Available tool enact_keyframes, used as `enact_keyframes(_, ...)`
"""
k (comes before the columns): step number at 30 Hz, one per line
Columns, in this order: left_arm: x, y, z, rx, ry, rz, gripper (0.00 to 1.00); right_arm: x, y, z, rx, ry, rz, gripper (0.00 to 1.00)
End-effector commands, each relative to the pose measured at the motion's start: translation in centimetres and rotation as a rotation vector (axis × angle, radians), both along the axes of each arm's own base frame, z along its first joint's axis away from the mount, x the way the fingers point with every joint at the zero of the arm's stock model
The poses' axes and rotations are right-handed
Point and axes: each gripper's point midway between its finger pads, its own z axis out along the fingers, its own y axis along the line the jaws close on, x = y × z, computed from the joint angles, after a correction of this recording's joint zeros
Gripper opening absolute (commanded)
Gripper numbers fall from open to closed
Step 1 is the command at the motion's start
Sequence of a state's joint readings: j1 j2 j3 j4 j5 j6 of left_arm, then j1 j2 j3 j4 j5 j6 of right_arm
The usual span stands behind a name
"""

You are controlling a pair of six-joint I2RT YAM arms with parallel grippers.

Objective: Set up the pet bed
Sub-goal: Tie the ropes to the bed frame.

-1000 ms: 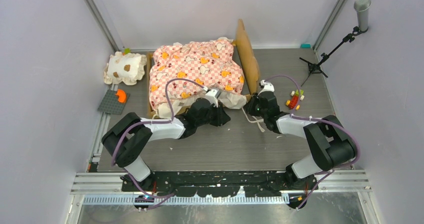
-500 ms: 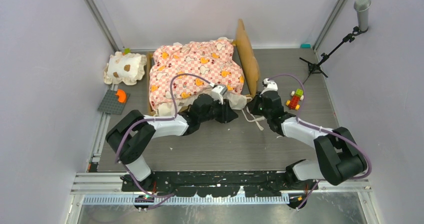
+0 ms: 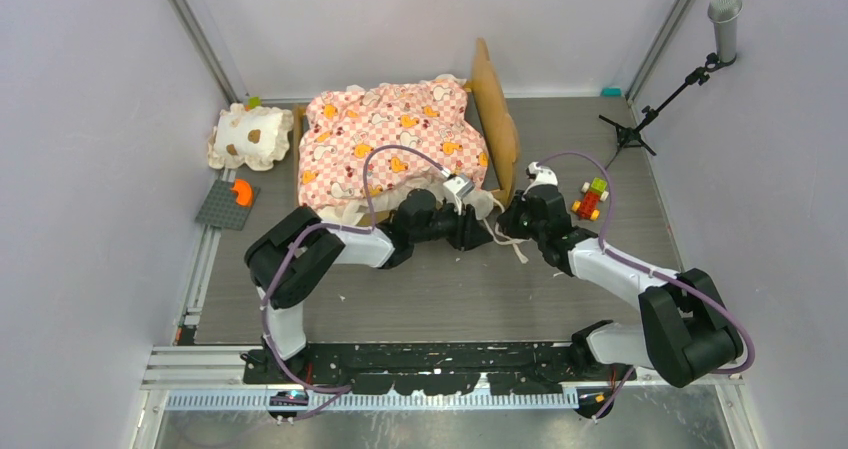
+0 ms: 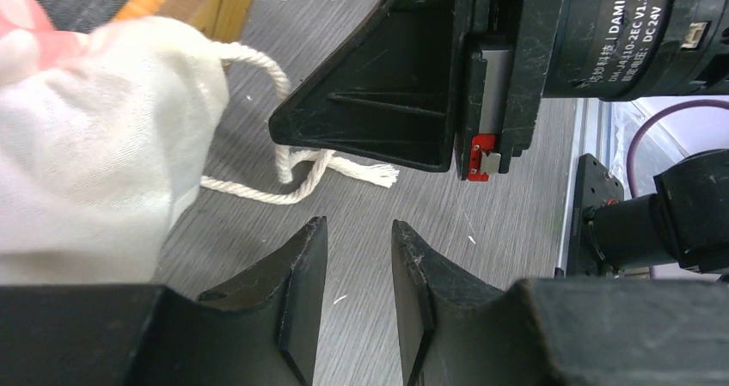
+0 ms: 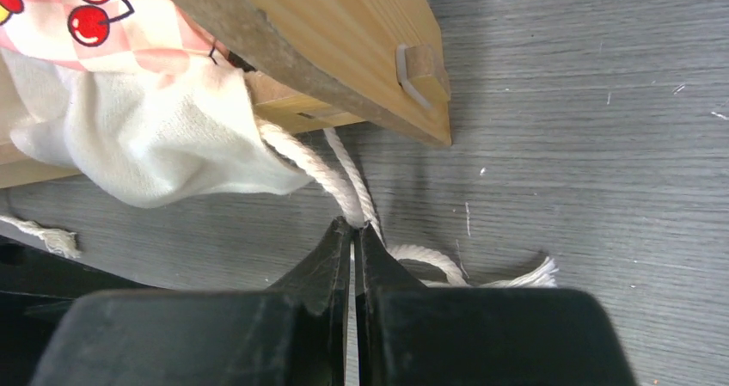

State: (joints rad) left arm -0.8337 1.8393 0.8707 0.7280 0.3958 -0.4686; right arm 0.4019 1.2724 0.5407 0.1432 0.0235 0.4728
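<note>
The pet bed [image 3: 395, 134] sits at the far middle of the bench [image 3: 450, 289]. Its wooden headboard [image 3: 497, 119] stands upright on the right side. The pink checkered mattress [image 3: 380, 159] lies rumpled over the frame and spills past the near edge.

Both hands meet at the bed's near right corner. The right hand [image 5: 353, 227] has its 2 fingers pressed together, pinching the white cord [image 5: 309, 169] that runs out of the cream ruffle [image 5: 146, 145] under the corner of the frame. The cord's frayed end lies on the bench just beyond the fingers.

The left hand [image 4: 359, 231] hovers beside the ruffle with its fingers [image 4: 301, 257] slightly apart and nothing between them.

A spotted cream pillow [image 3: 250, 137] lies left of the bed, and toy blocks [image 3: 590, 200] lie to its right.
</note>
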Motion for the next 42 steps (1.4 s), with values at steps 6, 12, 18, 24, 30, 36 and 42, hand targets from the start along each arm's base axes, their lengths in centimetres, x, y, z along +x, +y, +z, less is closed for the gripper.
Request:
enact_keyframes(6, 0.8, -2.3, 1.6, -0.057, -0.131, -0.034, 0.37, 0.4, 0.6, 2.6, 0.039, -0.017, -0.004, 0.01)
enact_keyframes(12, 1.9, -2.6, 0.7, -0.023, -0.134, -0.002, 0.39, 0.3, 1.2, 3.3, 0.062, 0.006, 0.017, 0.01)
enact_keyframes(18, 2.7, -2.7, -0.6, 0.016, -0.137, 0.025, 0.41, 0.5, 1.5, 3.8, 0.072, 0.012, 0.019, 0.01)
enact_keyframes(24, 3.2, -2.7, -1.8, 0.042, -0.131, 0.05, 0.41, 0.1, 1.5, 3.7, 0.066, 0.033, 0.025, 0.01)
enact_keyframes(30, 4.0, -3.2, -1.9, 0.041, -0.132, 0.072, 0.42, 0.1, 1.5, 3.7, 0.059, 0.042, 0.031, 0.01)
enact_keyframes(36, 4.3, -3.9, -1.9, 0.035, -0.134, 0.064, 0.41, 0.1, 1.6, 3.9, 0.064, 0.045, 0.032, 0.01)
enact_keyframes(42, 4.3, -4.0, -2.6, 0.041, -0.116, 0.061, 0.21, 0.2, 1.6, 3.7, 0.061, 0.059, 0.031, 0.01)
